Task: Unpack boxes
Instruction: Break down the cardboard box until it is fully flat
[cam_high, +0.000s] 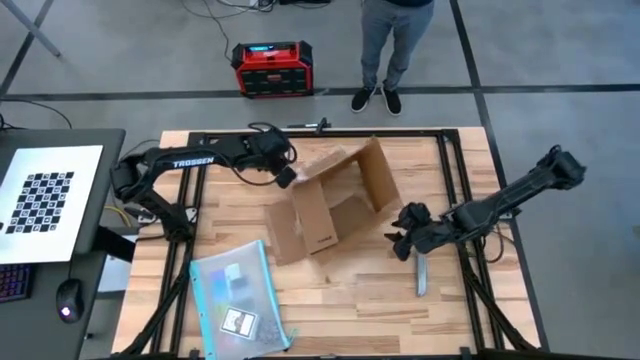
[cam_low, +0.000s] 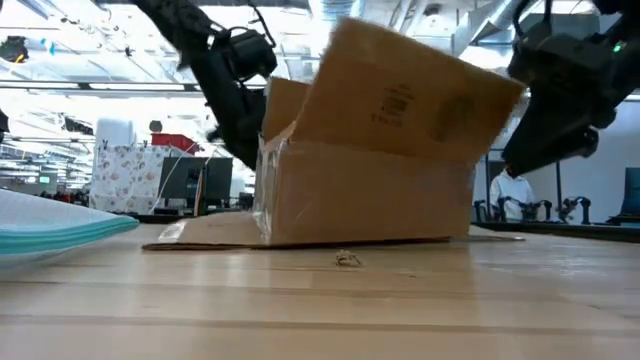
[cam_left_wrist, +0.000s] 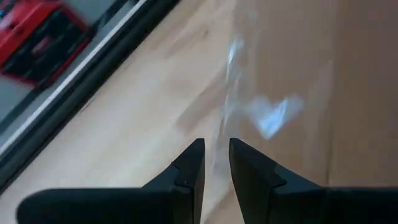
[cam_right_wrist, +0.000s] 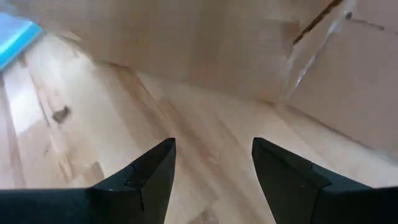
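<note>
Two arms flank the box, which lies tipped mid-surface, flaps splayed. Right gripper hovers just beside it, fingers released, empty. Beyond the box, left gripper shows a narrow gap at a taped flap; whether it pinches anything, I cannot tell. Brace first, then lift the flap slowly.

Light: bright, even, from overhead.
Glare: white sheen on the box's tape.
Blur: box smeared in low view; wrist views soft.
Shadows: faint.
</note>
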